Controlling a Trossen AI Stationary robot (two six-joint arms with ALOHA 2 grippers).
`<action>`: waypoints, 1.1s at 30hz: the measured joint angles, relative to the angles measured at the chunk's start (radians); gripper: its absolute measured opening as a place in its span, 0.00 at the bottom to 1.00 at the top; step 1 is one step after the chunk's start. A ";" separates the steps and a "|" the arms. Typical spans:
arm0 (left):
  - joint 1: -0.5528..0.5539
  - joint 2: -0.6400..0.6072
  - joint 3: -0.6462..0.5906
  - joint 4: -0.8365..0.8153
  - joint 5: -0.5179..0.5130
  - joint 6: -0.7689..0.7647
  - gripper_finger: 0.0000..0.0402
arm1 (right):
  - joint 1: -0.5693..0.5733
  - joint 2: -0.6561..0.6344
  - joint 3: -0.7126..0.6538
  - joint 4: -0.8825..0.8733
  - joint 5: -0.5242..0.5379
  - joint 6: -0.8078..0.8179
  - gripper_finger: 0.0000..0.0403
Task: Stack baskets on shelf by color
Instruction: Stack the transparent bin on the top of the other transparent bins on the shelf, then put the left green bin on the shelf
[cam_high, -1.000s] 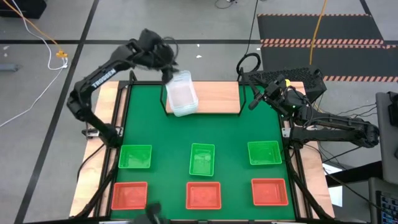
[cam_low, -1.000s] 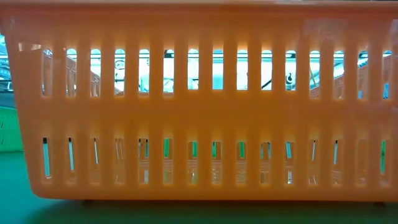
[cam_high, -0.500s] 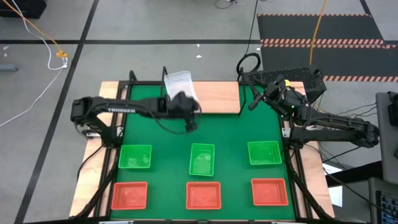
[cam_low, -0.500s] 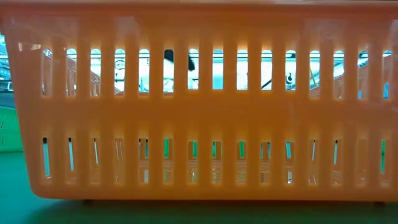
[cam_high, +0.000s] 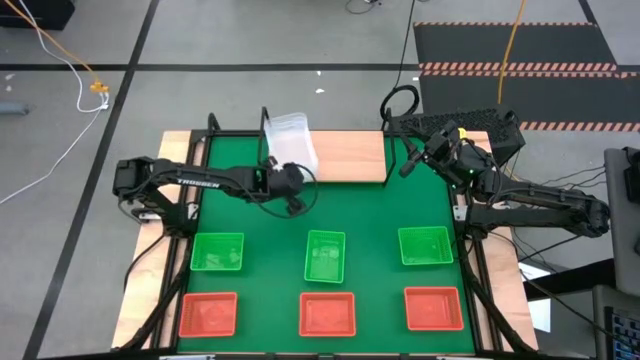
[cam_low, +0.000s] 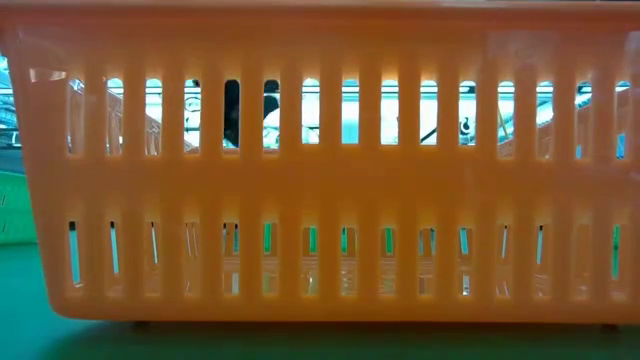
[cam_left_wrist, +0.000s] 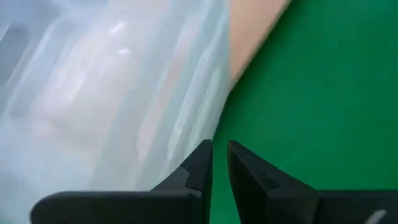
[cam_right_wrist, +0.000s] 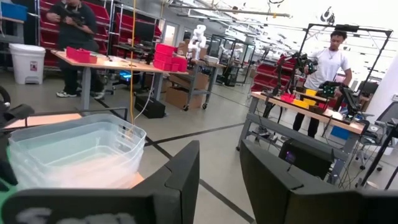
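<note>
A stack of clear baskets (cam_high: 288, 140) stands on the left part of the wooden shelf (cam_high: 350, 158); it also shows in the left wrist view (cam_left_wrist: 106, 93) and the right wrist view (cam_right_wrist: 74, 152). Three green baskets (cam_high: 325, 255) lie in a row on the green mat, with three red-orange baskets (cam_high: 328, 313) in a row nearer the front edge. My left gripper (cam_high: 298, 186) hovers over the mat just in front of the clear stack, its fingers (cam_left_wrist: 202, 165) drawn together to a thin slit with nothing between. My right gripper (cam_high: 408, 162) waits open at the shelf's right end.
The wall of a red-orange basket (cam_low: 320, 180) fills the low view; a dark piece of an arm (cam_low: 232, 112) shows through its slots. The shelf's middle and right parts are bare wood. People stand at tables in the room behind (cam_right_wrist: 326, 68).
My left arm has swung down from above the shelf's far left corner toward the near edge, and its gripper now hangs low over the mat in front of the shelf. The clear stack shows farther back on the shelf than a second ago.
</note>
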 joint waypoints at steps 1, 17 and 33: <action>0.005 0.000 -0.006 -0.022 -0.017 -0.012 0.13 | 0.000 0.000 0.000 0.000 0.000 0.000 0.28; 0.095 0.000 -0.022 -0.102 -0.123 -0.033 0.13 | 0.000 0.000 0.000 0.000 0.000 -0.001 0.28; 0.000 -0.252 -0.009 -0.312 0.017 -0.175 0.13 | 0.000 0.000 0.000 0.000 0.000 0.000 0.28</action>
